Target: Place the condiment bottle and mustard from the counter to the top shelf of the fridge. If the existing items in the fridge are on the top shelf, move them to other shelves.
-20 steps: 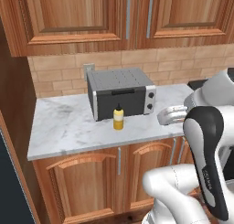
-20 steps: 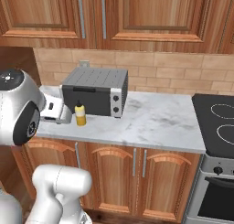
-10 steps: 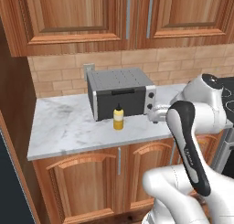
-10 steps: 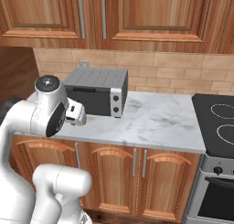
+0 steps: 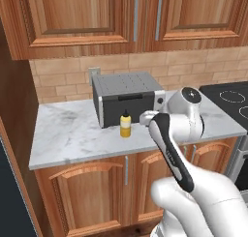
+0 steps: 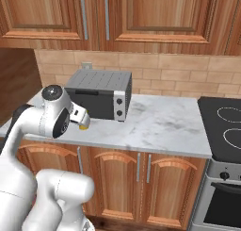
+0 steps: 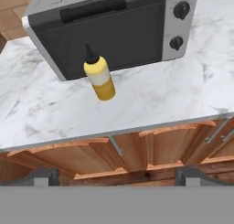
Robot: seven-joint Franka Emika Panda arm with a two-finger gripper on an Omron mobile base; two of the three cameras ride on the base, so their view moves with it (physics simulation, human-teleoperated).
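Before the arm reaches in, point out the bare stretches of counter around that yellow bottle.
Bare marble lies left of the mustard, out to the counter end, and between the toaster oven and the stove. It is crowded only where the mustard stands right before the oven door.

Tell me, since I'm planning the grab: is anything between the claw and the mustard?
Nothing visible: bare counter lies before the mustard, with the toaster oven directly behind it.

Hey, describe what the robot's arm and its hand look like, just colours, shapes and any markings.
The arm is glossy white, built of rounded, bulbous segments, with a long black strip down one link and a round grey disc capping the joint. The right base view shows another dark-capped joint. The hand shows as two small dark grey finger tips. No cables are visible, but the black strip has small lettering.
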